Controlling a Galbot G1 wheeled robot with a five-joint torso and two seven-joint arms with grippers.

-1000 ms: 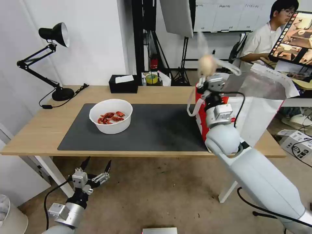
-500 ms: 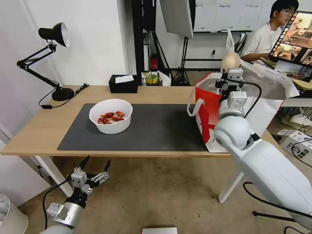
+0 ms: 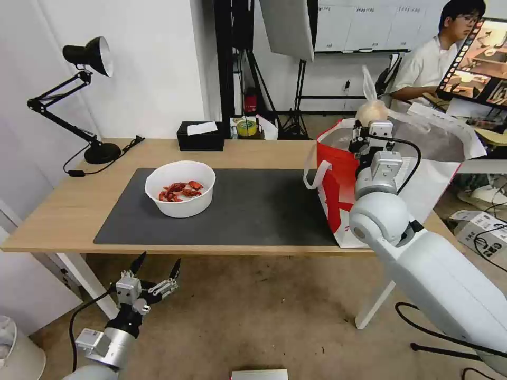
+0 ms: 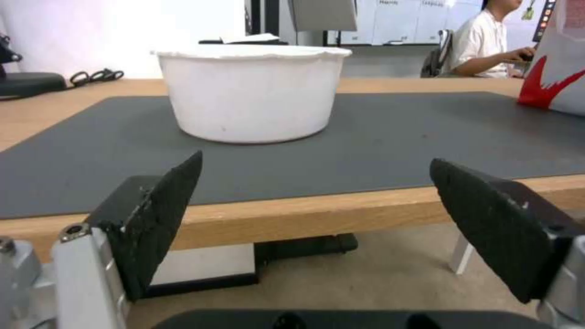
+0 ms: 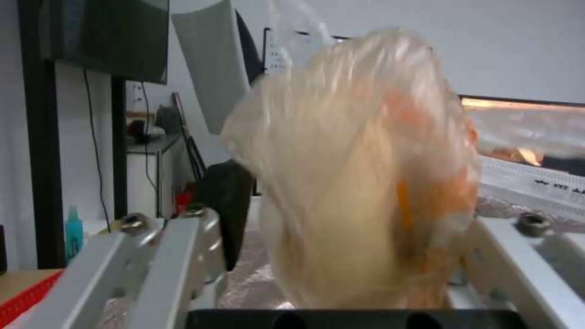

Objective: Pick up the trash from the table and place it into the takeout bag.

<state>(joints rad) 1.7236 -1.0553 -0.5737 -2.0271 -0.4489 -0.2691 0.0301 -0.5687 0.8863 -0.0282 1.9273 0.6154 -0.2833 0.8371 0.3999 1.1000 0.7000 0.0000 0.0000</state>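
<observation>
Right gripper point(image 3: 368, 125) opening to release knotted clear bag with beige lump point(image 3: 372, 112) into takeout bag point(image 3: 338, 174) mouth; white bowl point(image 3: 180, 188) holding red crayfish shells point(image 3: 179, 191) mid-mat on table point(image 3: 63, 206); left gripper point(image 3: 156, 266) spread wide, empty, parked below front edge.
</observation>
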